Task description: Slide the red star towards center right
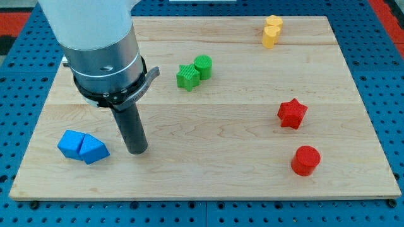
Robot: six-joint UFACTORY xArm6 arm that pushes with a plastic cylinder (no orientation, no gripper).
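The red star (292,113) lies on the wooden board (208,170) at the view's right, about mid-height. My tip (136,151) rests on the board at the lower left, far to the left of the red star. It stands just right of two blue blocks (83,147), with a small gap between them.
A red cylinder (305,160) sits below the red star. A green star (187,77) and a green cylinder (203,66) touch each other at upper centre. Two yellow blocks (272,31) sit at the top right. The board lies on a blue perforated table (385,63).
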